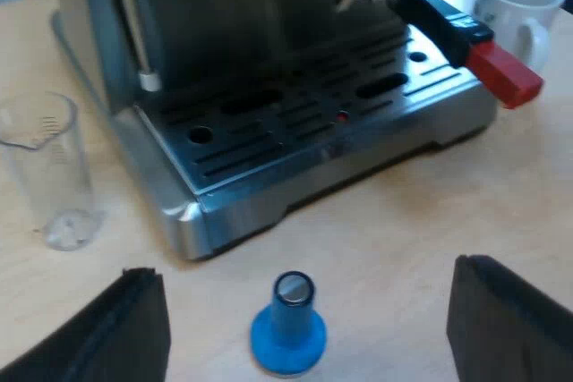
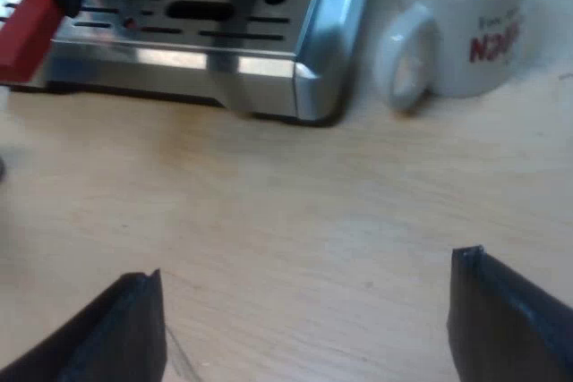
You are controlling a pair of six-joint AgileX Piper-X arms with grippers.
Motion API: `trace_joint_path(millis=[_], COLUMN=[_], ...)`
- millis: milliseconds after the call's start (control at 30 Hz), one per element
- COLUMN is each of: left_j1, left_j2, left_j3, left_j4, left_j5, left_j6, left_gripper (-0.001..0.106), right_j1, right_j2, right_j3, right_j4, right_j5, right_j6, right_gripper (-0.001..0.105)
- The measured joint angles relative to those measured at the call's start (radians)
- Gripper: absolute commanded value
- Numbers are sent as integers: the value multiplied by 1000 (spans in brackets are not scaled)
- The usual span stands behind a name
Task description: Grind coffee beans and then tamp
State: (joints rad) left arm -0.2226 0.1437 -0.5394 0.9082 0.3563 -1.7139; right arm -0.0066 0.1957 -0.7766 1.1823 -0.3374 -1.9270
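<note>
A blue tamper [image 1: 288, 326] stands upright on the wooden table, between the wide-apart fingers of my open left gripper [image 1: 309, 328], untouched. Beyond it is the espresso machine's steel drip tray [image 1: 304, 123]. The metal holder is locked into the machine's front, its dark handle [image 1: 439, 15] ending in red [image 1: 504, 73]. My right gripper [image 2: 304, 328] is open over bare table, short of the drip tray's corner [image 2: 313, 78]. The holder's red end [image 2: 27, 29] juts out over the tray.
A clear measuring glass [image 1: 49, 172] stands beside the machine's side. A white mug [image 2: 466, 20] with red lettering sits next to the drip tray's corner, handle toward the tray; the same mug [image 1: 519, 6] is behind the holder's red end. The steam wand [image 1: 134, 33] hangs down.
</note>
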Motion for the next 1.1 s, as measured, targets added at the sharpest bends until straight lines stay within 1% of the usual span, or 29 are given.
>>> trace_joint_path(millis=[200, 267, 400, 500, 633, 700, 800, 867, 900, 1000, 1067, 1100], left_j1=[-41, -58, -95, -122, -145, -150, -150, -150, -150, -150, -150, -150], left_j2=[85, 111, 156, 201, 256, 277, 317, 345, 352, 374, 386, 388], left_j3=[-7, -7, -7, -7, -7, -7, -7, -7, -7, 11, 44, 53], left_j4=[-75, -120, -161, -194, -264, -290, -321, -343, -348, -399, -448, -460], left_j5=[39, 53, 68, 90, 120, 126, 155, 185, 197, 237, 259, 265], left_j6=[-2, -1, -2, -2, -2, -2, 8, 21, 28, 53, 59, 60], left_gripper=[66, 66, 66, 66, 66, 66, 66, 66, 66, 66, 66, 66], right_j1=[0, 8, 46, 71, 94, 104, 115, 127, 131, 153, 176, 183], right_j2=[49, 67, 94, 121, 168, 184, 198, 200, 200, 200, 200, 200], right_j3=[-21, -24, -34, -52, -65, -64, -66, -66, -66, -68, -68, -68], right_j4=[-40, -42, -42, -42, -51, -59, -80, -95, -98, -111, -121, -122], right_j5=[-44, -55, -53, -24, -15, -15, -14, -10, -9, -5, 8, 11], right_j6=[-2, -2, -2, -2, -2, 18, 52, 89, 94, 129, 161, 164], right_gripper=[67, 67, 67, 67, 67, 67, 67, 67, 67, 67, 64, 63])
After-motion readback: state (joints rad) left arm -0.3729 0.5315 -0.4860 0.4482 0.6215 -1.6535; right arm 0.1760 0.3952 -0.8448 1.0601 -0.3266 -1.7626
